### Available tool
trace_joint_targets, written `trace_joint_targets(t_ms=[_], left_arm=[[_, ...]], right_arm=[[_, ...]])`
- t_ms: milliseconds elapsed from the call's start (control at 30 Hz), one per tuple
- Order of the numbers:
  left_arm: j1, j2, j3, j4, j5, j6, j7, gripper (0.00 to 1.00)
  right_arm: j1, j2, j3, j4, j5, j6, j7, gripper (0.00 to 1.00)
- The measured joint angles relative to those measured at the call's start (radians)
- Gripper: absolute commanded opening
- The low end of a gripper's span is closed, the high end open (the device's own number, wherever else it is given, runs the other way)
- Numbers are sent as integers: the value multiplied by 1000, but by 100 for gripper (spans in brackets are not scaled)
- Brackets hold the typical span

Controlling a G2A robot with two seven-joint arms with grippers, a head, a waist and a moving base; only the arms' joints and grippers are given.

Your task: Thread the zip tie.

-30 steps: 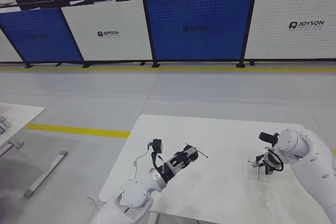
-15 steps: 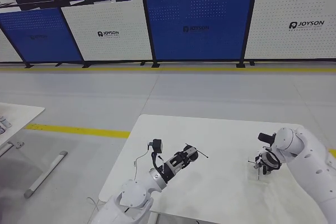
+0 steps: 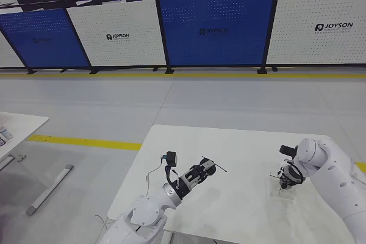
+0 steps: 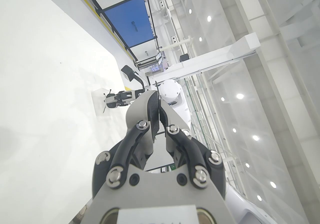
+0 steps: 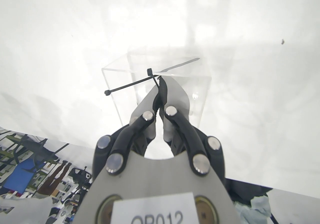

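Black plastic zip tie (image 3: 219, 168) sits lower centre of top view, clamped in left gripper (image 3: 208, 165); right gripper (image 3: 285, 177) at right, both over white table (image 3: 232, 146).
Left wrist view: fingers pinched on strip, tip poking past.
Right wrist view: jaws pinch second black zip tie (image 5: 153, 76) just below head, above clear acrylic box (image 5: 117, 65); longer black tie (image 5: 125, 87) crosses nearby.
You want tip lined with head slot, then slow straight feed.

My left gripper (image 4: 158, 100) is pinched tight on a thin black zip tie (image 4: 156, 86); farther off, my right gripper (image 4: 108, 103) sits low over the white counter (image 4: 50, 60).
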Motion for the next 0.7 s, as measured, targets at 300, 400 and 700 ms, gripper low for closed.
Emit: trace_joint_targets(t_ms=[300, 400, 700], left_arm=[[0, 0, 0, 0, 0, 0, 0, 0], [0, 0, 0, 0, 0, 0, 0, 0], [0, 0, 0, 0, 0, 0, 0, 0]], right_arm=[[1, 1, 1, -19, -14, 1, 4, 0], [-7, 10, 18, -46, -17, 1, 3, 0], [-117, 78, 152, -252, -36, 7, -19, 0]])
